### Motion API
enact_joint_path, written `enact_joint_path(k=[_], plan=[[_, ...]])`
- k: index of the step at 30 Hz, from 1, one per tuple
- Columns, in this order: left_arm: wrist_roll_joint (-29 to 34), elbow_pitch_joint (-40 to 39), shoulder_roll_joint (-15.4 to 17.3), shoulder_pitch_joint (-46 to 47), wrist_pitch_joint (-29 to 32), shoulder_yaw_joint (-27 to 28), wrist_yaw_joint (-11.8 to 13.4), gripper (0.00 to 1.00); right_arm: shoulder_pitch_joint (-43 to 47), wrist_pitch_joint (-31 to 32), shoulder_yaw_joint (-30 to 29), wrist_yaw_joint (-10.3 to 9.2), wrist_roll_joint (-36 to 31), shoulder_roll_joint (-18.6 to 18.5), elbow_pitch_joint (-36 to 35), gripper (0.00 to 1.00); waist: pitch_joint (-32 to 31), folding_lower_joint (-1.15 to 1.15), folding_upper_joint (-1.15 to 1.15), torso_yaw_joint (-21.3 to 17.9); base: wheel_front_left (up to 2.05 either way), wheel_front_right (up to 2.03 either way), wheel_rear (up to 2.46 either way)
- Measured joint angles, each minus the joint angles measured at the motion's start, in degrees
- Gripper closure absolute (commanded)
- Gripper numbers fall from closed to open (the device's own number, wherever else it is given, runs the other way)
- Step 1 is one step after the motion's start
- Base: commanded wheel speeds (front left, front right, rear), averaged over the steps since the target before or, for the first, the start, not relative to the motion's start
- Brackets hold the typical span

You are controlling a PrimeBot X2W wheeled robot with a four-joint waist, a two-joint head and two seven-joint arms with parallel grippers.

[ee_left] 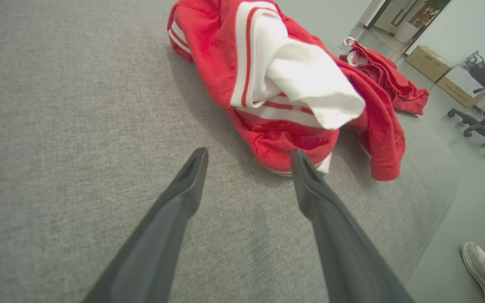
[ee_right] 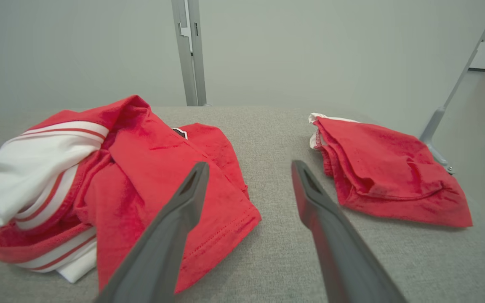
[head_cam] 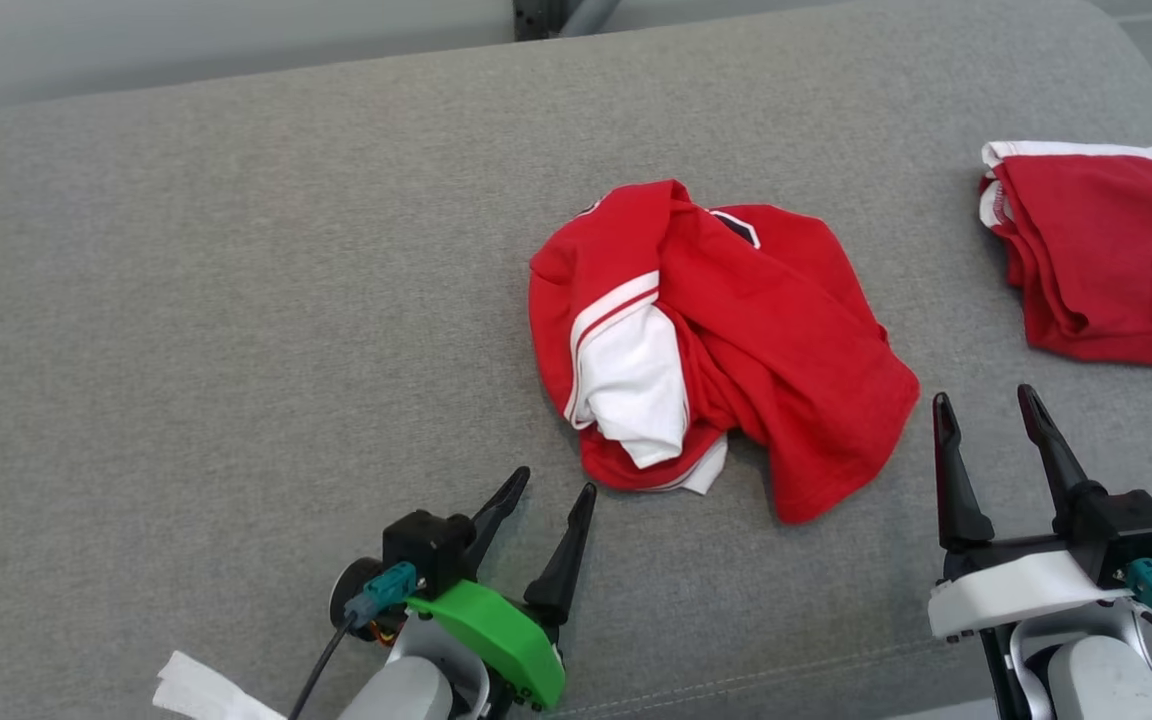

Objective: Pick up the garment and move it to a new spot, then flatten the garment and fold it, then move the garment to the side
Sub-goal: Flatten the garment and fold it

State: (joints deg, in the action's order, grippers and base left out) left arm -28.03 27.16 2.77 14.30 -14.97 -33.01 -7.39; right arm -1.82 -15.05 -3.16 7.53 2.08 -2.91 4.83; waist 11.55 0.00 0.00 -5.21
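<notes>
A crumpled red garment (head_cam: pixel 736 340) with white sleeves and striped trim lies heaped in the middle of the grey padded surface (head_cam: pixel 236 300). My left gripper (head_cam: pixel 554 485) stands open just short of the heap's near left edge, nothing between its fingers. In the left wrist view the garment (ee_left: pixel 276 84) lies just beyond the open left gripper (ee_left: pixel 249 155). My right gripper (head_cam: pixel 986 400) is open to the right of the heap, empty. The right wrist view shows the garment (ee_right: pixel 141 168) at the left, ahead of the right gripper (ee_right: pixel 249 168).
A second red garment (head_cam: pixel 1106 250), folded, lies at the far right edge of the surface, also seen as the folded garment (ee_right: pixel 385 168). A white scrap (head_cam: pixel 201 690) sits at the near left. A person's shoe (ee_left: pixel 480 265), cardboard boxes (ee_left: pixel 430 59) and an office chair base (ee_left: pixel 476 126) stand on the floor beyond.
</notes>
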Motion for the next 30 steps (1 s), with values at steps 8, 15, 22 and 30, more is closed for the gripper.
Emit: enact_joint_path(k=[8,15,22,30], plan=[[-7.5,7.7,0.2,6.6,-0.1,-2.9,0.0,0.00,-1.6,0.0,-0.3,0.00,1.3,0.0,0.8,0.00,3.2,0.00,0.00,-5.9,0.00,0.00,0.00],[-11.6,9.4,1.0,8.9,-0.2,-4.0,0.0,1.00,-1.6,0.0,-0.2,0.00,2.3,0.0,1.5,0.00,3.9,0.00,0.00,-9.9,0.00,0.00,0.00],[-19.1,2.9,2.4,8.4,-0.2,-1.7,0.0,1.00,-0.1,0.0,-2.0,0.00,2.4,0.0,2.5,0.00,2.6,0.00,0.00,-9.3,0.00,0.00,0.00],[-25.5,-12.8,9.9,5.8,-0.1,9.7,0.0,1.00,0.9,0.0,-2.3,0.00,2.9,0.0,2.9,0.00,0.4,0.00,0.00,-5.0,0.00,0.00,0.00]])
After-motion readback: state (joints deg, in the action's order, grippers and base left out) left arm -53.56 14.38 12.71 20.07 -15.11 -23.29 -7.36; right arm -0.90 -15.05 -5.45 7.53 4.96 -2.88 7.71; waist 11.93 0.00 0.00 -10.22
